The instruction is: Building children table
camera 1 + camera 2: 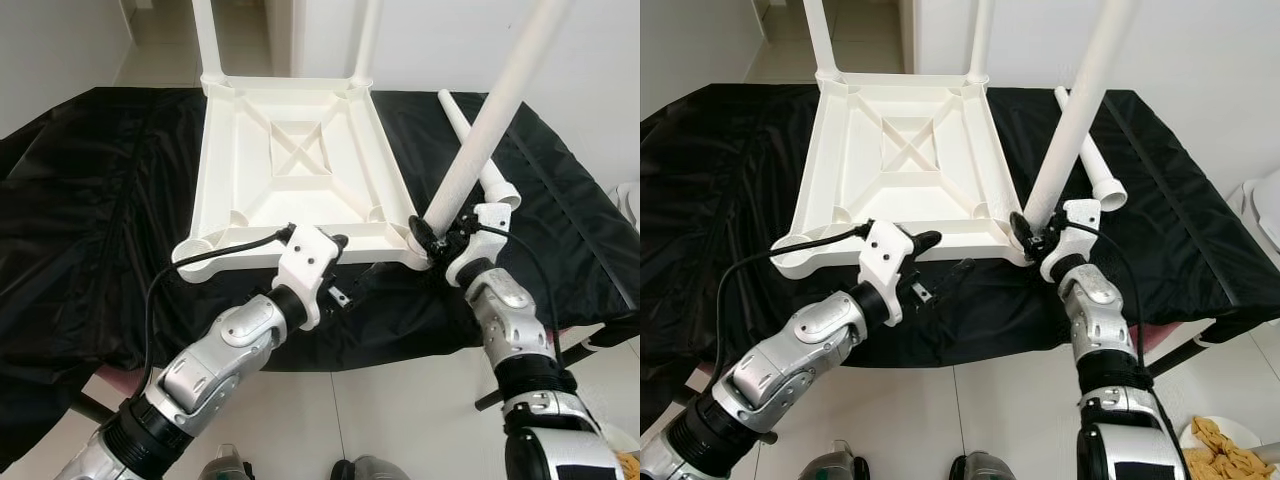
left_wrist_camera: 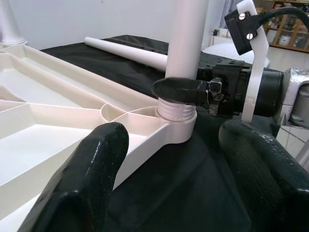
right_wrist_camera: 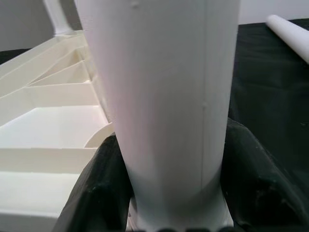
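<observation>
A white plastic table top (image 1: 300, 150) lies upside down on a black cloth. Two white legs (image 1: 205, 35) stand in its far corners. My right gripper (image 1: 432, 238) is shut on a third white leg (image 1: 490, 120) near its threaded end, which sits in the near right corner socket (image 2: 176, 121). That leg leans up and to the right. The black fingers (image 3: 96, 193) press on both sides of it. My left gripper (image 1: 345, 268) is open at the table top's near rim, just left of that socket, holding nothing. A fourth leg (image 1: 475, 150) lies loose on the cloth to the right.
The black cloth (image 1: 90, 200) covers the whole work surface, with a tiled floor in front of it. A round white thing with a crumpled yellow-brown cloth on it sits on the floor at the lower right. A white object (image 1: 630, 205) is at the right edge.
</observation>
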Controlling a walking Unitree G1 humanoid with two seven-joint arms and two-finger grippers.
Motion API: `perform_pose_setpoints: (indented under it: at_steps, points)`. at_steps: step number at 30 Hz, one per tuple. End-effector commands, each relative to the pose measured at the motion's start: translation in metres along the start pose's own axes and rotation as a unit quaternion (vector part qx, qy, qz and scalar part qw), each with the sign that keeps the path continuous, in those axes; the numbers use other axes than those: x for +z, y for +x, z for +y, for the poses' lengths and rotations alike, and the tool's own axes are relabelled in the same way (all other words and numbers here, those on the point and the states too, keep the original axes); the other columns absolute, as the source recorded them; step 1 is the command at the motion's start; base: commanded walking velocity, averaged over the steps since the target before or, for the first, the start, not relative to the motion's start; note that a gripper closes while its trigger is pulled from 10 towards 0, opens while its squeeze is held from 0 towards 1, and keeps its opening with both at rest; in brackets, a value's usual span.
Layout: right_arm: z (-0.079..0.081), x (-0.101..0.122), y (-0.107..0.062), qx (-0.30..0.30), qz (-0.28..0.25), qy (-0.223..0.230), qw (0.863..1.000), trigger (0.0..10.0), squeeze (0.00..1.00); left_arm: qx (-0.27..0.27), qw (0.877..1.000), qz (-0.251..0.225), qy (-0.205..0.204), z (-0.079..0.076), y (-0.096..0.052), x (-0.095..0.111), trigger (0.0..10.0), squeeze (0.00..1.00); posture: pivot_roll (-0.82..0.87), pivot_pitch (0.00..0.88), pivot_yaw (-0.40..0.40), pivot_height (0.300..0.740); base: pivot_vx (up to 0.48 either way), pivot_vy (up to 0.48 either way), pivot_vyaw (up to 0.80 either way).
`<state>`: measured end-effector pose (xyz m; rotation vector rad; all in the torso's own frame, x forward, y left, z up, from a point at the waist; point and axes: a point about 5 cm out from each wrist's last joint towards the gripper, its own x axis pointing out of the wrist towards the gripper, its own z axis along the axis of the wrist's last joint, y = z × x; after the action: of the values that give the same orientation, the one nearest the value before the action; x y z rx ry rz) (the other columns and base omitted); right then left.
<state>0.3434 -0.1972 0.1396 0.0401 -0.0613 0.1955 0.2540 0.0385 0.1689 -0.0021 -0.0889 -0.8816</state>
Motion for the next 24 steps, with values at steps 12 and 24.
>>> perform_pose_setpoints:
  at_steps: [12, 24]
  points:
    - [0.013, -0.016, -0.012, -0.164, 0.023, 0.033, 0.986, 10.0, 0.0, -0.117, 0.993, 0.002, 0.003, -0.015, 0.0, -0.002, 10.0, 0.0, 0.03, 0.059, -0.044, 0.74, 0.0, 0.0, 0.0]
    - [0.035, -0.015, -0.019, -0.257, 0.028, 0.049, 0.965, 10.0, 0.0, -0.099, 0.995, -0.006, 0.0, -0.01, 0.0, 0.001, 10.0, 0.0, 0.04, 0.071, -0.05, 0.74, 0.0, 0.0, 0.0]
